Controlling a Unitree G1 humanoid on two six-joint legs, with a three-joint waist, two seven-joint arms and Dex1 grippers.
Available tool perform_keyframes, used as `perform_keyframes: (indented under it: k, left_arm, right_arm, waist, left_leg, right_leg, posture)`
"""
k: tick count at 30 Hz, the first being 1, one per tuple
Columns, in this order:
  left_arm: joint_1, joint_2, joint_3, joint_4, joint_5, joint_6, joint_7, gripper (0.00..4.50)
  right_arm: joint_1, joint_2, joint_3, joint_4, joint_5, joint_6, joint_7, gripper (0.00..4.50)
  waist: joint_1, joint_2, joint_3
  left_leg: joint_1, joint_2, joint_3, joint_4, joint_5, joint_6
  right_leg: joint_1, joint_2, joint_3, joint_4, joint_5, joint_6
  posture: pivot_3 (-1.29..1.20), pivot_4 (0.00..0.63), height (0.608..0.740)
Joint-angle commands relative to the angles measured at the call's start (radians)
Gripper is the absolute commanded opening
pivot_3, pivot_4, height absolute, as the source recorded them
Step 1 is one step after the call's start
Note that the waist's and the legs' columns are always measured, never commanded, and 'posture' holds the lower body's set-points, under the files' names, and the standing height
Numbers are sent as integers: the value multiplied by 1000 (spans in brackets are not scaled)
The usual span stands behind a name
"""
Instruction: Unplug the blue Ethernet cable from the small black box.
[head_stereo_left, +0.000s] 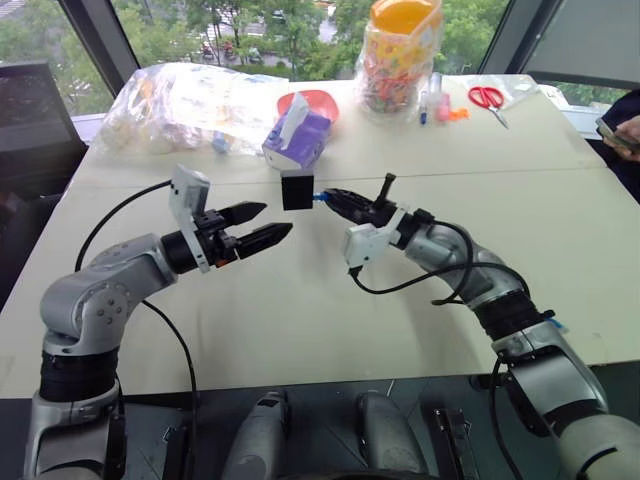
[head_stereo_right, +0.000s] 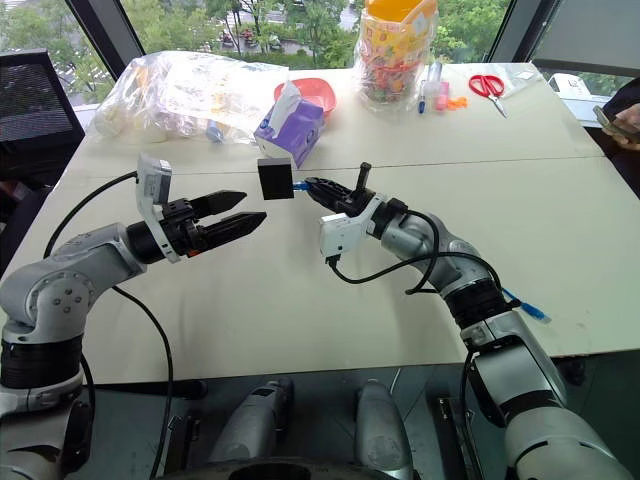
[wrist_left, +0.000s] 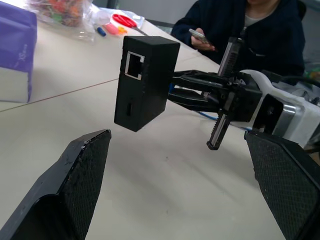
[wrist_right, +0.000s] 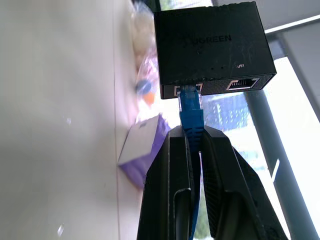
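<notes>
Right pincer (wrist_right: 192, 145) is clamped on the blue Ethernet cable (wrist_right: 191, 112) just behind its plug, which sits in one port of the small black box (head_stereo_left: 297, 190); the box hangs off the plug above the tabletop (head_stereo_left: 300, 300), between the two pincers. Left pincer (head_stereo_left: 262, 224) is spread wide, gripping nothing, just beside the box without touching it. One box, matte, rectangular, two ports on the cable face; one thin cable.
</notes>
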Motion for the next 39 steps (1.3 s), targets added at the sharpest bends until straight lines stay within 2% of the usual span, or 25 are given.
perform_keyframes:
  k: [1,21,24,33,38,39]
  left_arm:
    - [-40,17,3,-6,0,-15,-31,4500]
    - [-70,34,-40,13,46,-36,-155,4500]
    - [-68,34,-40,14,51,-40,-159,3669]
    - [-60,45,-42,11,63,-38,-187,546]
    - [-55,55,-44,9,76,-37,-197,503]
    - [-53,59,-44,10,79,-38,-201,503]
  right_arm:
    - [4,-20,-14,-45,34,-60,-16,38]
    - [46,-39,4,-118,248,-127,219,38]
    - [53,-36,4,-130,268,-123,249,0]
    - [59,-26,-5,-151,300,-100,291,0]
    - [52,-24,-5,-160,361,-64,344,0]
    - [51,-24,-4,-164,401,-36,378,413]
  waist:
    - [0,0,0]
    - [-2,0,0]
    - [-3,0,0]
    - [-2,0,0]
    - [-2,0,0]
    - [-2,0,0]
  left_leg:
    - [0,0,0,0,0,0]
    - [2,0,0,0,0,0]
    - [2,0,0,0,0,0]
    - [2,0,0,0,0,0]
    - [2,0,0,0,0,0]
    - [2,0,0,0,0,0]
  right_leg:
    - [0,0,0,0,0,0]
    - [1,0,0,0,0,0]
    - [1,0,0,0,0,0]
    - [2,0,0,0,0,0]
    - [2,0,0,0,0,0]
    - [2,0,0,0,0,0]
  posture:
    - [0,150,728]
    - [0,150,728]
    - [0,150,728]
    - [0,150,728]
    - [0,150,728]
    - [0,150,728]
